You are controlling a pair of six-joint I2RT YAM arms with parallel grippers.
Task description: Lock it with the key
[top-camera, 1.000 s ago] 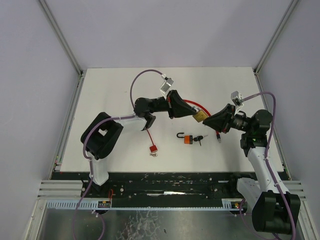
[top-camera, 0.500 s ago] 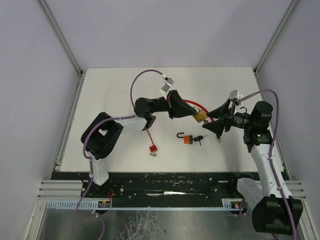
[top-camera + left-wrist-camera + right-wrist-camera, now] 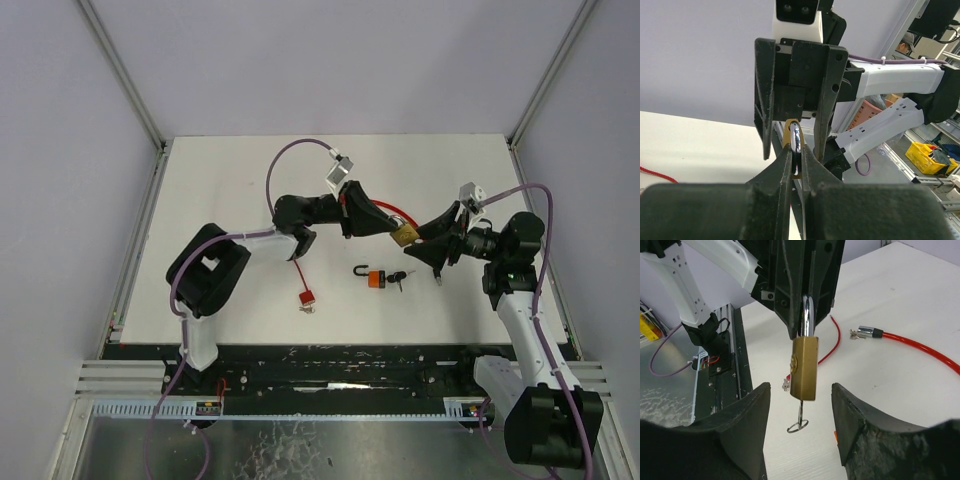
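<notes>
A brass padlock (image 3: 805, 367) hangs in the air by its silver shackle (image 3: 796, 137), with my left gripper (image 3: 796, 155) shut on that shackle. In the top view the padlock (image 3: 405, 235) is above the middle of the table, at the tip of the left gripper (image 3: 388, 226). A key (image 3: 800, 412) sticks out of the padlock's underside, its wire ring dangling. My right gripper (image 3: 801, 390) faces the padlock with its jaws open on either side of the body, touching nothing. In the top view the right gripper (image 3: 432, 243) sits just right of the padlock.
An orange padlock (image 3: 375, 278) with an open shackle lies on the table beside dark keys (image 3: 399, 278). A red cable (image 3: 920, 345) with a metal end (image 3: 862, 332) runs across the table. A small red lock (image 3: 306, 298) lies front left.
My right gripper has opened and come off the key under the padlock. The left gripper has carried the padlock a little to the right.
</notes>
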